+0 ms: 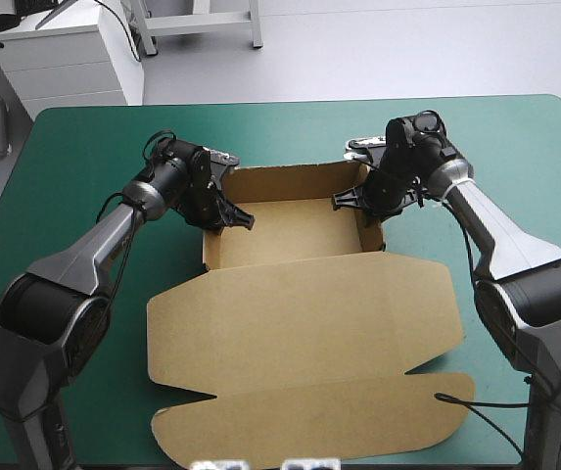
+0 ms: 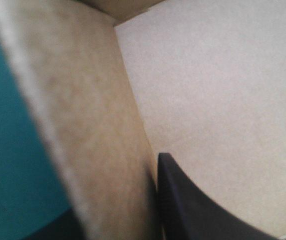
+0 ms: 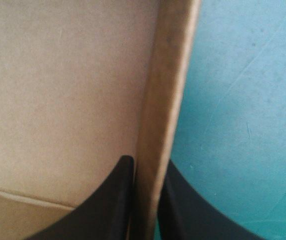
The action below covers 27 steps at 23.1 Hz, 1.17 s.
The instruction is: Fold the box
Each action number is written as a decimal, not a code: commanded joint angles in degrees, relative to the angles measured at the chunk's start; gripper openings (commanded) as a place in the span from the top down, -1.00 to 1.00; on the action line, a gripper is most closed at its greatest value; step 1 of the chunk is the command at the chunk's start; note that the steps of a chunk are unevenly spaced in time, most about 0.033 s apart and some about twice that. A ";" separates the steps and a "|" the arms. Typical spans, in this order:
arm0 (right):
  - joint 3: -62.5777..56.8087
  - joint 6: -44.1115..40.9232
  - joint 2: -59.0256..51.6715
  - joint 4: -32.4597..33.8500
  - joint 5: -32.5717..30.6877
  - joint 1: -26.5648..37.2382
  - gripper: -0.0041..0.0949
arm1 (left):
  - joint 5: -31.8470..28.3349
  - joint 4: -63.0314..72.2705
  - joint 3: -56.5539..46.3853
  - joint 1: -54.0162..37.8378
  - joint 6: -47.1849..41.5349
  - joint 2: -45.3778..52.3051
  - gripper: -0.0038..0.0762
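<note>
My left gripper (image 1: 233, 215) and right gripper (image 3: 146, 167) clamp opposite sides of the brown box (image 1: 300, 323), each all but closed on it.

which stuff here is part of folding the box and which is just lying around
Part of the job: the box, left gripper, right gripper, each pinching a side wall.
Just there: the teal-green cover under it.

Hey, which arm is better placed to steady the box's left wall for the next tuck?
Left, probably. The left gripper pinches the left wall between its fingers, one inside the box. The right gripper is busy clamping the right wall opposite.
</note>
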<state>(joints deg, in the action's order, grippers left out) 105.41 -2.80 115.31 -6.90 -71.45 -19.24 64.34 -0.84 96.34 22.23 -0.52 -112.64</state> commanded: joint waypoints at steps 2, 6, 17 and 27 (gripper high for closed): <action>1.67 0.71 -2.34 -0.40 0.03 -0.07 -0.26 | 4.27 -0.61 1.24 0.79 3.97 2.77 -0.15; 1.67 0.26 -2.45 -1.99 0.03 -0.07 -0.93 | 6.48 -1.29 1.24 0.79 0.21 2.77 -0.69; 1.87 0.98 -8.14 -1.23 0.03 -0.07 -0.93 | 2.37 -0.44 1.24 0.79 -1.21 10.25 -0.70; 1.76 5.78 -18.71 -1.00 0.03 -0.07 -0.91 | 9.55 -3.55 0.51 0.79 7.66 25.85 0.16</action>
<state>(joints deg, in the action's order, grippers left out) 105.41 1.49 100.73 -7.83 -71.19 -19.42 71.03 -4.46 96.05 22.66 4.43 -93.03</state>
